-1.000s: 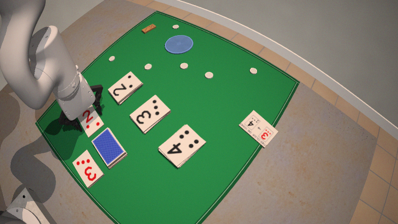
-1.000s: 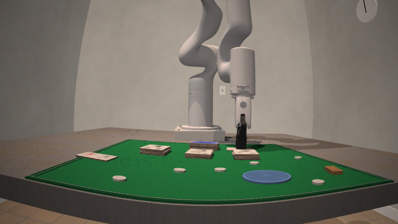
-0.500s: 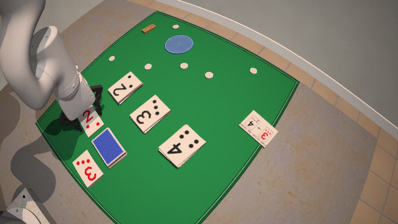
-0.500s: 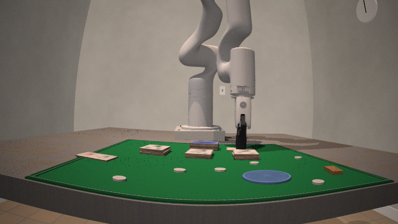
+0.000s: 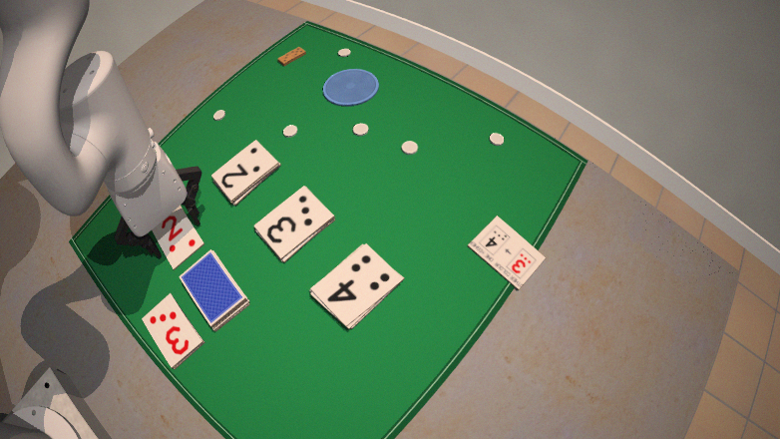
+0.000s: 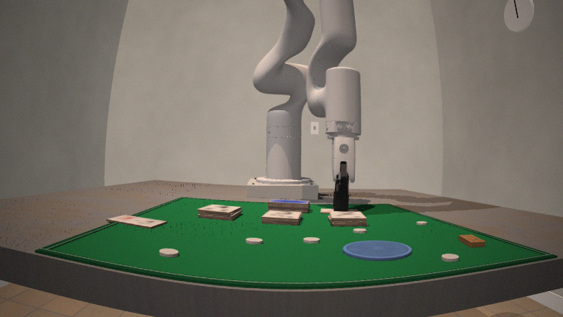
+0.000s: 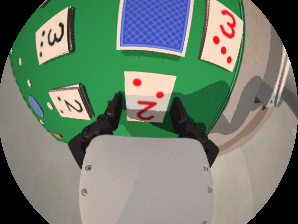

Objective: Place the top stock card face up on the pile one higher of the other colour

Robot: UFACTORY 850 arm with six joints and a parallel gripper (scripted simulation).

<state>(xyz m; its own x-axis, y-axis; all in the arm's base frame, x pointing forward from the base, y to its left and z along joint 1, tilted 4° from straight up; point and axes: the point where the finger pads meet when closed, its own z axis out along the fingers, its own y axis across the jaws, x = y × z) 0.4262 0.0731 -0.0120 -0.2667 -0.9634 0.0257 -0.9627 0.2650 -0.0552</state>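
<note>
A red 2 card (image 5: pixel 179 240) (image 7: pixel 149 92) lies face up on the green card cloth (image 5: pixel 436 207), between the black 2 pile (image 5: pixel 245 171) (image 7: pixel 67 102) (image 6: pixel 347 216) and the blue-backed stock (image 5: pixel 212 287) (image 7: pixel 156 12) (image 6: pixel 288 202). My gripper (image 5: pixel 164 229) (image 7: pixel 147 103) (image 6: pixel 340 201) is open and low over the cloth. Its fingers straddle the near end of the red 2 without closing on it. The red 3 waste card (image 5: pixel 172 330) (image 7: pixel 222 32) lies beside the stock. The black 3 pile (image 5: pixel 293 222) (image 7: pixel 55 43) (image 6: pixel 281 215) and the black 4 pile (image 5: pixel 356 283) (image 6: pixel 219 210) lie further along.
A rule card (image 5: pixel 506 250) (image 6: pixel 135 220) lies at the cloth's edge. A blue disc (image 5: pixel 350 86) (image 6: pixel 376 249), a brown block (image 5: pixel 291 55) (image 6: pixel 471 240) and several white chips such as the chip (image 5: pixel 359 129) lie on the far part of the cloth.
</note>
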